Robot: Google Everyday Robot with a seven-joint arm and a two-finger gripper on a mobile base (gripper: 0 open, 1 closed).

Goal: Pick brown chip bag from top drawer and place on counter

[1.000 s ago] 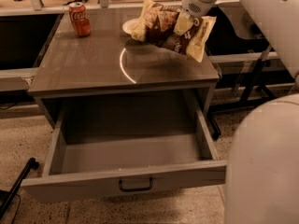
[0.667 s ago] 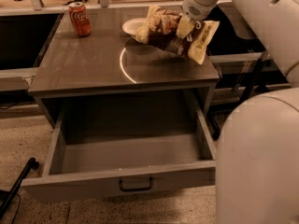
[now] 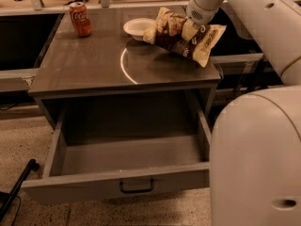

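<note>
Brown chip bag [image 3: 181, 36] lies tilted on the rear right of the counter [image 3: 94, 65], beside the white bowl [image 3: 134, 27], w/ its yellow end past the counter's right edge. Gripper [image 3: 192, 22] sits at the bag's top and is opening to let go of it. Handling, prob.: v. light, soft, air-filled; the crinkly film is slippery and the chips break easily. So pinch a seam or upper fold w/ modest force, not the middle. Top drawer [image 3: 131, 157] stands pulled out. Soda can [image 3: 81, 19] is well apart at rear left. Vs 1 s ago: bag is a little lower and further right; robot's white body fills more of the lower right.
</note>
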